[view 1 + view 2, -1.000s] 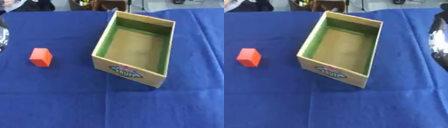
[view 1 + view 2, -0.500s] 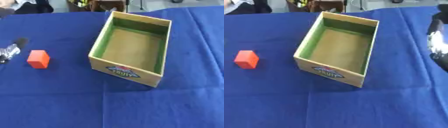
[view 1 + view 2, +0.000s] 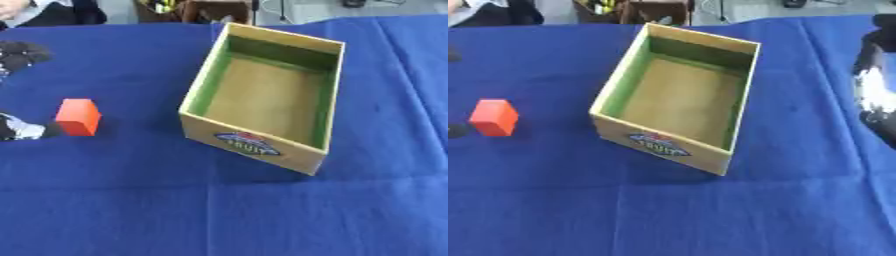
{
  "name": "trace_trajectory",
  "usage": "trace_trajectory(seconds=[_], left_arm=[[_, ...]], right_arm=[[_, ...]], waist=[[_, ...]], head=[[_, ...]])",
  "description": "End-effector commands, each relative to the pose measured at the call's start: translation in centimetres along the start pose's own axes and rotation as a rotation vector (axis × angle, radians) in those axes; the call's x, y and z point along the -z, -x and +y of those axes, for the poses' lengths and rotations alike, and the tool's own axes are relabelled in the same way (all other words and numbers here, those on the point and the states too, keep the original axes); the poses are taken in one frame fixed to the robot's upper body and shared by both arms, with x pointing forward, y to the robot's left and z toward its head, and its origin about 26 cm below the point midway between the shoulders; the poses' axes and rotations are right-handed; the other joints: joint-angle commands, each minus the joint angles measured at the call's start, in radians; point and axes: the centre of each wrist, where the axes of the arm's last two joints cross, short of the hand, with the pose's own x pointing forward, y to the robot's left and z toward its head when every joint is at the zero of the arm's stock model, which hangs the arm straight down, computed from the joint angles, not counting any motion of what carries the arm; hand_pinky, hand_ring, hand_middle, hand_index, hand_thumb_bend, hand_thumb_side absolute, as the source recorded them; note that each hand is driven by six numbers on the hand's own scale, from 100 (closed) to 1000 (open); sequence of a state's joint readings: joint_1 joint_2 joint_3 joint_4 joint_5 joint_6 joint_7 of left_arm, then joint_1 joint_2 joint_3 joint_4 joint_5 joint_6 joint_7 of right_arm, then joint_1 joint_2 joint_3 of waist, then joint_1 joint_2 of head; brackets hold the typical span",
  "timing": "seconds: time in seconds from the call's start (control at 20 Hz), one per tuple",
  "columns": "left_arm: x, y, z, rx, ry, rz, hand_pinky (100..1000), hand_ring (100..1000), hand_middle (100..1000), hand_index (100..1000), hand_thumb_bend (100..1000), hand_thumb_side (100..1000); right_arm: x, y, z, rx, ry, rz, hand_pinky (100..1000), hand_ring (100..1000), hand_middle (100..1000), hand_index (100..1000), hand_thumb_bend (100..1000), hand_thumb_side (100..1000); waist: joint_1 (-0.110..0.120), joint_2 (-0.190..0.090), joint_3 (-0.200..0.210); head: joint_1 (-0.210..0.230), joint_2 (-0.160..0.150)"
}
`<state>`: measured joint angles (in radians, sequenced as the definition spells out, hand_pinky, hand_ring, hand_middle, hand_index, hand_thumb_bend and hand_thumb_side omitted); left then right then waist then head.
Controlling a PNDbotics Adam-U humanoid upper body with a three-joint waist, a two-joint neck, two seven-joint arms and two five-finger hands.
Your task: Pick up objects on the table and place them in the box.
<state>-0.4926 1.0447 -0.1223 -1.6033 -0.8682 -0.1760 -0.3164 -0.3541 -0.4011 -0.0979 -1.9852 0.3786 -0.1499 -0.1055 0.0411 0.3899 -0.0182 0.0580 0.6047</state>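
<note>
An orange-red block (image 3: 79, 116) stands on the blue cloth, left of the box. The cardboard box (image 3: 254, 144) has green inner walls, a fruit label on its front and nothing inside; it lies slightly askew in the middle. My left hand (image 3: 19, 128) reaches in from the left edge, open. One dark tip lies just beside the block's lower left, and other fingers (image 3: 21, 53) are spread well above it. A black and silver part of my right arm (image 3: 875, 87) shows blurred at the right edge, away from the box.
The blue cloth (image 3: 219, 215) covers the whole table. A dark bin with small items (image 3: 197, 9) stands beyond the far edge, behind the box.
My left hand has moved in from the left edge and now flanks the block's left side. The block and box have not moved on the cloth; the view has shifted slightly.
</note>
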Motion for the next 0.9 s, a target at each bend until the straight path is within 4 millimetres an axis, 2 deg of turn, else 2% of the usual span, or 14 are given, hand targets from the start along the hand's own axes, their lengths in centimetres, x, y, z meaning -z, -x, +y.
trace_trajectory(seconds=[0.05, 0.25, 0.5, 0.9], left_arm=[[0.3, 1.3, 0.6, 0.075, 0.066, 0.006, 858, 913, 960, 1000, 725, 822], [1.4, 1.7, 1.0, 0.125, 0.126, -0.021, 863, 920, 980, 1000, 701, 764], [2.4, 2.2, 1.7, 0.141, 0.19, -0.048, 858, 920, 984, 1000, 696, 740], [4.1, 1.8, 2.6, 0.135, 0.29, -0.083, 852, 909, 959, 1000, 679, 714]], right_arm=[[0.3, -0.4, -0.5, -0.013, -0.003, -0.023, 727, 662, 611, 795, 100, 599], [0.2, -0.3, -0.4, -0.012, -0.009, -0.019, 727, 662, 610, 795, 100, 597], [0.1, -0.3, -0.4, -0.016, -0.01, -0.014, 728, 663, 610, 795, 100, 593], [0.1, -0.3, -0.4, -0.016, -0.012, -0.012, 729, 664, 610, 795, 100, 594]], waist=[[0.001, -0.022, 0.002], [0.002, -0.021, 0.002], [0.005, -0.018, 0.002], [0.009, -0.013, -0.005]], head=[[0.003, 0.002], [0.008, 0.006], [0.014, 0.004], [0.018, -0.002]])
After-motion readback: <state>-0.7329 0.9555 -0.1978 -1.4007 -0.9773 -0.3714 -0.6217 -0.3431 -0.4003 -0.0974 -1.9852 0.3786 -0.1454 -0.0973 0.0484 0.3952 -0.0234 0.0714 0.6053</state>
